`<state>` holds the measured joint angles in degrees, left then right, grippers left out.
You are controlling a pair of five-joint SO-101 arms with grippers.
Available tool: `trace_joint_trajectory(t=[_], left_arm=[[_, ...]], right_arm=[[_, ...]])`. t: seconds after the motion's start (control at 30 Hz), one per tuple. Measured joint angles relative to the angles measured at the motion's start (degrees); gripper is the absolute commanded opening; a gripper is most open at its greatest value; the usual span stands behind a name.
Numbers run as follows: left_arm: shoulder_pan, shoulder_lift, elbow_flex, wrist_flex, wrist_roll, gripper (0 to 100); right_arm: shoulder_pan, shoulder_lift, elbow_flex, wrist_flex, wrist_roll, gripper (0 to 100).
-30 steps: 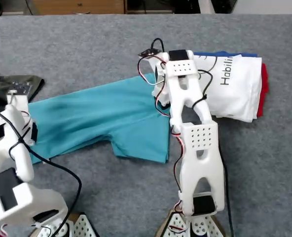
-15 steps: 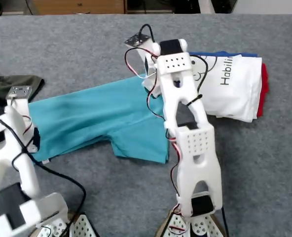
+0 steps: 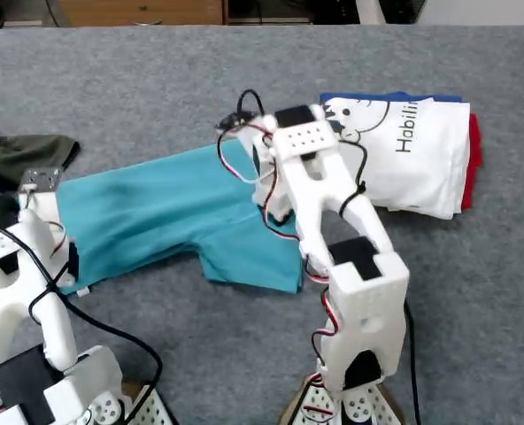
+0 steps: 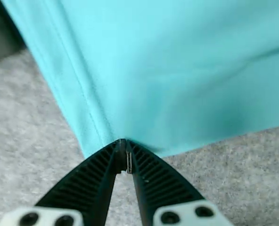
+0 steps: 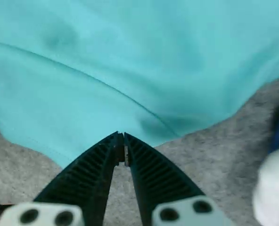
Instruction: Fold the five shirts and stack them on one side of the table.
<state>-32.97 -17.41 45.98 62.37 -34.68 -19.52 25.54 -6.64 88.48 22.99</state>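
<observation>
- Slight shift of right gripper [image 5: 121, 141] over shirt [image 3: 173, 208]; shut and empty above edge.
- Left gripper [image 4: 125, 147] shut and empty at near-left corner.
- Fold 4 of 5 likely next.

Both arms are stretched out low over the worktop. The left arm [image 3: 23, 292] sits out on its side, its claw [image 4: 125, 162] angled down with the jaws pinched together at the tips. The right arm [image 3: 333, 221] leans inward, and its claw [image 5: 121, 146] is also clamped closed.
</observation>
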Motion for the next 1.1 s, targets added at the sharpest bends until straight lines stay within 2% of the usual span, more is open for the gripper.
trace_joint_trajectory(t=[0.2, 0.33, 0.5, 0.7, 0.8, 0.9, 1.1], left_arm=[[0.0, 0.0, -4.04, 1.23, 0.44, 2], [0.0, 0.7, -2.2, -2.29, -1.14, 2], [0.0, 3.6, -0.97, -3.16, -4.66, 2], [0.0, 7.21, -0.97, -3.43, -5.19, 2], [0.0, 7.3, -0.97, -3.25, -5.27, 2], [0.0, 6.95, -1.49, 0.62, -5.27, 2], [0.0, 0.09, -3.96, 9.05, -5.27, 2]], right_arm=[[0.0, -2.37, 6.77, -4.4, 0.26, 0.9], [1.67, -2.37, 10.73, -9.76, 0.44, 0.9], [5.98, -2.37, 15.65, -15.47, 5.36, 0.9], [6.68, -2.55, 16.18, -16.35, 6.59, 1.0], [6.68, -3.96, 15.65, -14.59, 6.59, 1.1], [6.33, -7.03, 14.07, -10.64, 7.3, 1.1], [0.97, -16.88, 16.09, 1.85, 20.48, 1.2]])
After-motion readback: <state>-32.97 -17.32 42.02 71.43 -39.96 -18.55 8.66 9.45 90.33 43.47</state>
